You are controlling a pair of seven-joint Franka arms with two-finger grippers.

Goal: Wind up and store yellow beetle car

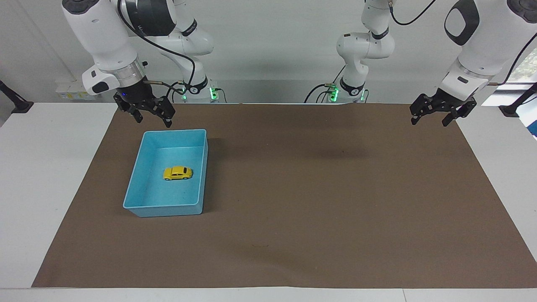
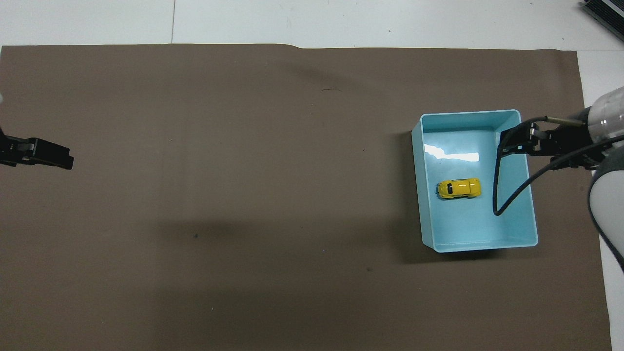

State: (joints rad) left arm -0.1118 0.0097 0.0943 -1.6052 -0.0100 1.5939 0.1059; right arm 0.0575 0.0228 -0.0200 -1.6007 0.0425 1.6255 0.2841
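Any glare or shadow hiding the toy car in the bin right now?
Overhead view: a bright glare streak lies on the bin floor, farther from the robots than the car, not on it. A dark cable crosses the bin beside the car. Facing view: car evenly lit; the bin casts a soft shadow on the mat.

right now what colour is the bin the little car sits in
Light blue. The bin shows best in the overhead view, with the yellow beetle car inside.

The car is bright yellow w/ dark windows. The bin is light blue, plain. The mat is brown. The table is white. Arms are white, grippers black.
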